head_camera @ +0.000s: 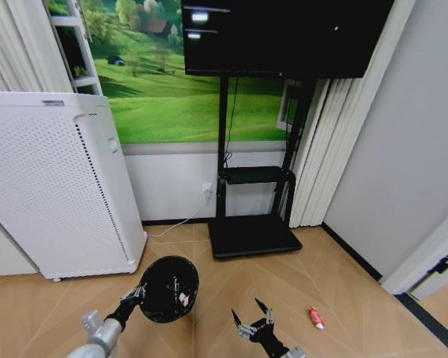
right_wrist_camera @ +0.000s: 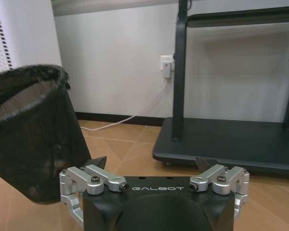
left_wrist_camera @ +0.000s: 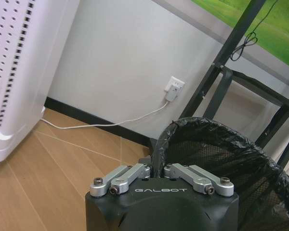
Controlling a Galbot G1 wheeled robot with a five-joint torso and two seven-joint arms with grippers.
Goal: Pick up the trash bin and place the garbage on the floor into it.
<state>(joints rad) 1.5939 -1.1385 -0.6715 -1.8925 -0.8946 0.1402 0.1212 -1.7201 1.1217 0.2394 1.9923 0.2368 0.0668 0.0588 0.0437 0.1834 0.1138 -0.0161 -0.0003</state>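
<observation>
While the big white perforated appliance (head_camera: 56,183) fills the left side against the wall, the trash bin (head_camera: 169,288) sits just right of its near corner, tipped so its open mouth faces up toward the head camera. The left gripper (head_camera: 135,293) is clenched on the bin's left rim, and in the left wrist view the fingers (left_wrist_camera: 156,155) pinch the edge of the black liner. In the right wrist view the bin looks lifted and tilted above the wood floor (head_camera: 336,283). There's a bit of red-and-white litter (head_camera: 183,298) showing inside the bin.

A white cable (head_camera: 181,221) runs from a wall outlet (head_camera: 206,189) down to the appliance, right behind the bin.

Moving right, the right gripper (head_camera: 252,317) hangs low near the bottom edge, jaws spread wide with nothing between them. Far behind it is the black TV stand (head_camera: 254,234) with its flat base plate on the floor, the dark screen (head_camera: 284,33) overhead.

Further right, a small red packet (head_camera: 316,318) lies on the floor, well apart from the bin and a bit right of the open gripper. Nothing sits between that gripper and the packet, just bare floor.
</observation>
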